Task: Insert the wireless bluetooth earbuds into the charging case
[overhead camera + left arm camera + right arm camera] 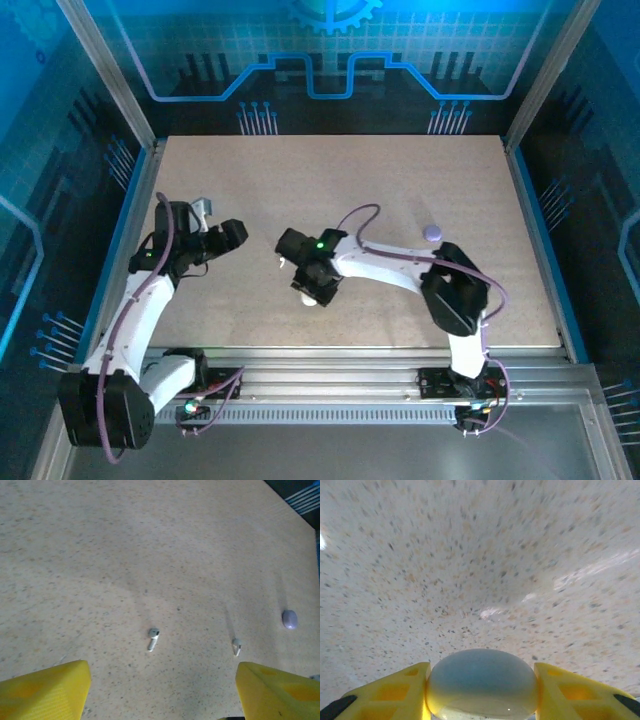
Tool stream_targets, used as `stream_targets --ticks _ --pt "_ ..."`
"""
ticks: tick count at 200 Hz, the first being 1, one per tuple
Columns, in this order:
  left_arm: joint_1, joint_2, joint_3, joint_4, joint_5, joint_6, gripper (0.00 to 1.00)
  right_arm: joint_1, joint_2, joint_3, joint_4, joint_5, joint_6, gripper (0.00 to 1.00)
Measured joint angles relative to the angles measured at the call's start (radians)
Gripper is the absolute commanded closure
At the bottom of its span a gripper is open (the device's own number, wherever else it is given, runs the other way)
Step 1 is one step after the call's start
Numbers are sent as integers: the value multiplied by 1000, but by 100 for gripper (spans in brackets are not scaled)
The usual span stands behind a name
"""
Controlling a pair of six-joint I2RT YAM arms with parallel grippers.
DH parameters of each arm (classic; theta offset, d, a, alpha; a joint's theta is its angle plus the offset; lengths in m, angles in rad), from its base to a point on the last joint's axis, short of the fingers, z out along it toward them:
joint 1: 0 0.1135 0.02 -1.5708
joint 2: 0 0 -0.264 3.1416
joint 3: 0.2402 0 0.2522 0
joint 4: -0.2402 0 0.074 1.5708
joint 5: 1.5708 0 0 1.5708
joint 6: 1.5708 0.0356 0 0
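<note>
Left gripper (162, 676): we see its jaws spread wide, with nothing between the two yellow fingers (47, 690).

Earbuds counted: two, both white, both lying loose on the table (150, 540).
- Bud one (153, 638): ahead of the left gripper, about in line with the middle of the gap. Its stem points back towards the gripper.
- Bud two (236, 646): also ahead, just off the tip of the finger at the right of the wrist view. It lies well apart from bud one.

Neither bud touches a finger.

Purple pod (289, 619): we count one. It is rounded and pale, and lies farther ahead of the left gripper than bud two, out beyond the same finger. We cannot tell whether it is open or closed.

Right gripper (482, 672): its jaws are closed on the case (482, 682). We count one case, white, smooth and domed. It fills the gap and touches both finger pads (400, 692), with speckled table just ahead of it. In the top view the right gripper and case sit near the table's middle, well apart from the left gripper.
</note>
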Motion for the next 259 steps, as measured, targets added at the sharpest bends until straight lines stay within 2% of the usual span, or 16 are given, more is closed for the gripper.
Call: stream_targets --ticks 62,101,135,209,259 --pt "-205 -85 -50 192 -27 18 28 -135 -282 -238 158 114 -160 54" --pt "-378 -36 -132 375 -53 38 30 -222 -423 -377 268 113 -269 54" --pt "-522 17 -177 515 -48 119 29 -299 -524 -449 357 90 -381 54" --pt "-651 91 -171 685 19 278 31 -369 -645 -512 456 29 -554 53" --pt "-760 176 -144 738 -34 359 33 -371 -665 -531 513 -44 -579 54"
